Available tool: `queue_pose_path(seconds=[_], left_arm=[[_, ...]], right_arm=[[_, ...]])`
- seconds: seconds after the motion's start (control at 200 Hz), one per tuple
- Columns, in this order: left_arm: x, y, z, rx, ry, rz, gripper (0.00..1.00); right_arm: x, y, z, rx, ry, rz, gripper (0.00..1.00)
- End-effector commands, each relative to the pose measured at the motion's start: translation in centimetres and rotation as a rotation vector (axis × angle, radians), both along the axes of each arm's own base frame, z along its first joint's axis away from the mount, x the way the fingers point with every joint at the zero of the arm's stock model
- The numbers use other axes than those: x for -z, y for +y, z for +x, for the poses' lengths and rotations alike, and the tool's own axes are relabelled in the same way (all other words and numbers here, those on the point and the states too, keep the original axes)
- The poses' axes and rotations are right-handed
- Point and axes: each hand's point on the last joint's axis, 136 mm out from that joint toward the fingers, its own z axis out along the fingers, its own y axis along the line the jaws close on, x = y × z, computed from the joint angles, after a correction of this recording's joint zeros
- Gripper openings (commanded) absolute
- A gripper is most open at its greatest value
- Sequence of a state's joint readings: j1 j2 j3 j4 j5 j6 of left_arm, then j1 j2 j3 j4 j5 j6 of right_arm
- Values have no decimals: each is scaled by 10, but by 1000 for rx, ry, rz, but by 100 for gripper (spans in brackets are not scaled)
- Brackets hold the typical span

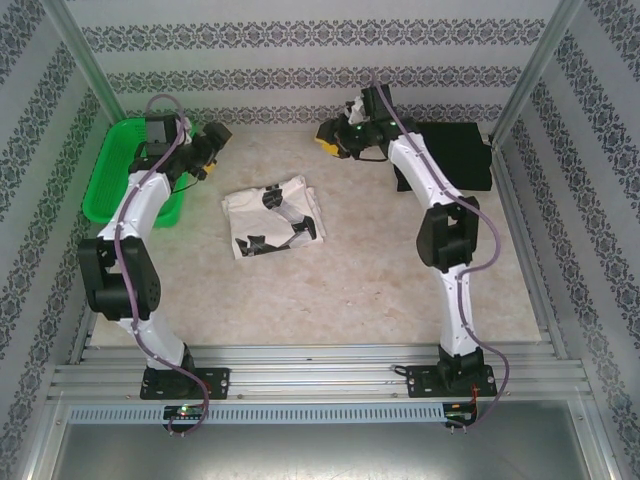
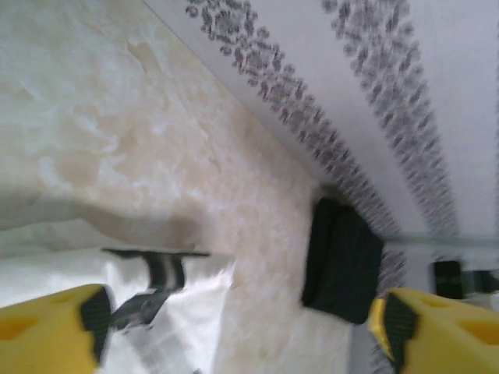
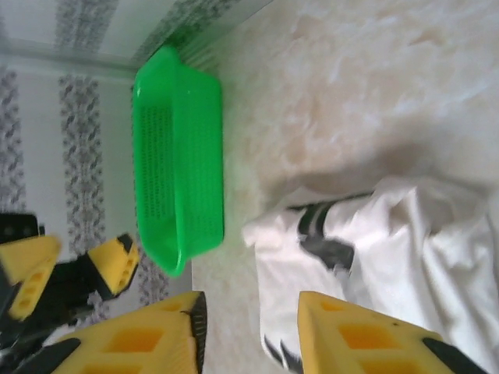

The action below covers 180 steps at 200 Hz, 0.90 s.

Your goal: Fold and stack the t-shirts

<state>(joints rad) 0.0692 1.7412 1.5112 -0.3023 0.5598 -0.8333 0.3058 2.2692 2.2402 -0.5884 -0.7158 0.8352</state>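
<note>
White wallpaper with dark ornamental bands closes in three sides of a pale beige marbled bench (image 1: pixel 360 280). At its far left corner stands a bright green plastic mesh basket (image 1: pixel 108 170), long and rectangular. The right wrist view sees it from the side, and its long outer wall and rim (image 3: pixel 175 156) show plain green. The left arm rises just in front of the basket and crosses its near right edge in the top view.

The white cotton t-shirt with small black figure prints (image 1: pixel 272 220) lies loosely folded in the middle of the bench, between the two arms and well apart from the basket. Its surface is creased and one corner is turned up. The plain black t-shirt (image 1: pixel 455 155) lies as a flat folded rectangle at the far right, close to the wall and the corner post. From the left wrist it is a dark block (image 2: pixel 343 261) at the foot of the wallpaper.

The left claw (image 1: pixel 210 145) hangs above the bench beside the basket's far end. Its yellow fingers (image 2: pixel 54 327) stand wide apart with nothing between them. The right claw (image 1: pixel 335 140) hangs at the far side, left of the black t-shirt. Its fingers (image 3: pixel 366 335) are parted by a narrower gap and grip nothing, and the white t-shirt (image 3: pixel 390 249) lies on the bench below.
</note>
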Motion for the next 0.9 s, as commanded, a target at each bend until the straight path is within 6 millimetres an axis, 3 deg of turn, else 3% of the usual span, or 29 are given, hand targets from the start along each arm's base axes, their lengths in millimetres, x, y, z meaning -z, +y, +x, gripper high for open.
queue_pose_path(seconds=[0.0,0.04,0.095,0.2,0.405,0.624,0.894], left_arm=[[35,-24,-40,106,110,136,54],[43,-29,-44,110,108,114,40],[56,-36,-48,113,118,85,28],[80,-45,-49,124,144,80,17],[110,-43,-27,88,147,76,16],[146,-33,-4,36,157,98,17],[180,-10,21,-32,202,130,25]], right_arm=[[5,28,-28,-67,7,59,24],[8,38,-30,-74,15,108,18],[18,48,-30,-84,32,158,10],[41,65,-25,-89,61,200,6],[84,85,-6,-66,95,211,5],[132,85,22,17,132,216,4],[155,75,62,140,123,262,9]])
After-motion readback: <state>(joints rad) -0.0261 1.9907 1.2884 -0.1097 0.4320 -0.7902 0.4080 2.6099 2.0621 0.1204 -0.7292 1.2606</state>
